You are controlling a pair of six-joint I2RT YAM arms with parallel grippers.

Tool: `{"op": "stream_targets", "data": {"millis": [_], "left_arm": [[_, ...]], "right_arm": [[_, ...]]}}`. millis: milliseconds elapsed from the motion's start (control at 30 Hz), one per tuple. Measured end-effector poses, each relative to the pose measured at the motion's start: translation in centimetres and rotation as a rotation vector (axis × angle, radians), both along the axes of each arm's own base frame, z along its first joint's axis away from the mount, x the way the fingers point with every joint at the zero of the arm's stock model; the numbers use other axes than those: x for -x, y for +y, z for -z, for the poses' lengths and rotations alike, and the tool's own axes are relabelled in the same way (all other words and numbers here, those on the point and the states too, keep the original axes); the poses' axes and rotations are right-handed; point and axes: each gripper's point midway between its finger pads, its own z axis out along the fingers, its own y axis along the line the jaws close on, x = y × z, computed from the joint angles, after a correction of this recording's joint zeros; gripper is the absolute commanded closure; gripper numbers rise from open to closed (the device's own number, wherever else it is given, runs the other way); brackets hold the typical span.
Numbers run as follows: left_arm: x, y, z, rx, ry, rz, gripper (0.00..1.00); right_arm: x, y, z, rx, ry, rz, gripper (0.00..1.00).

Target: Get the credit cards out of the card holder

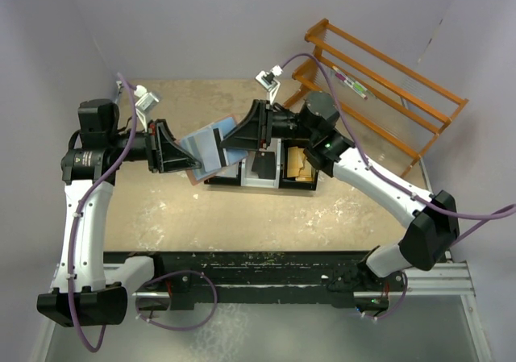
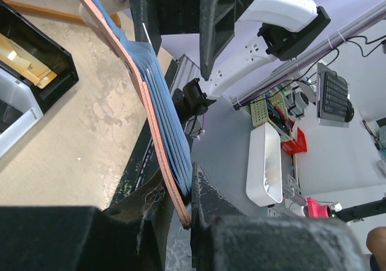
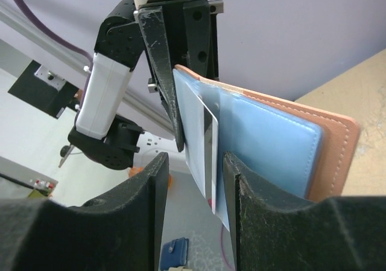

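Note:
The card holder, reddish-brown with a light blue lining, is held open in the air between both arms. My left gripper is shut on its left edge; in the left wrist view the jaws pinch the brown cover and blue pockets. My right gripper is at its right edge. In the right wrist view the right gripper is open, its fingers either side of pale credit cards that stick out of the blue pocket. The cards touch neither finger clearly.
Black and white bins stand on the tan table under the card holder; one holds tan-yellow paper pieces. An orange wooden rack stands at the back right. A black bin shows in the left wrist view.

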Motion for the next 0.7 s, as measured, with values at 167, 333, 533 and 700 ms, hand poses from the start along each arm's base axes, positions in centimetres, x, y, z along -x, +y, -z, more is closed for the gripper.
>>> {"op": "stream_targets", "data": {"millis": [167,333,533,700], "left_arm": [[-0.1,0.0,0.1,0.004,0.010,0.001,1.00],[0.1,0.0,-0.1,0.010,0.009,0.009,1.00],[0.3,0.0,-0.2,0.012,0.002,0.014,1.00],[0.2,0.0,-0.2,0.012,0.001,0.013,1.00]], "right_arm": [[0.8,0.5,-0.1,-0.009,-0.002,-0.024,0.67],[0.9,0.8,0.0,-0.019,0.008,-0.035,0.89],[0.6,0.5,0.5,-0.009,0.031,-0.035,1.00],[-0.2,-1.1,0.5,0.009,0.030,-0.013,1.00]]}}
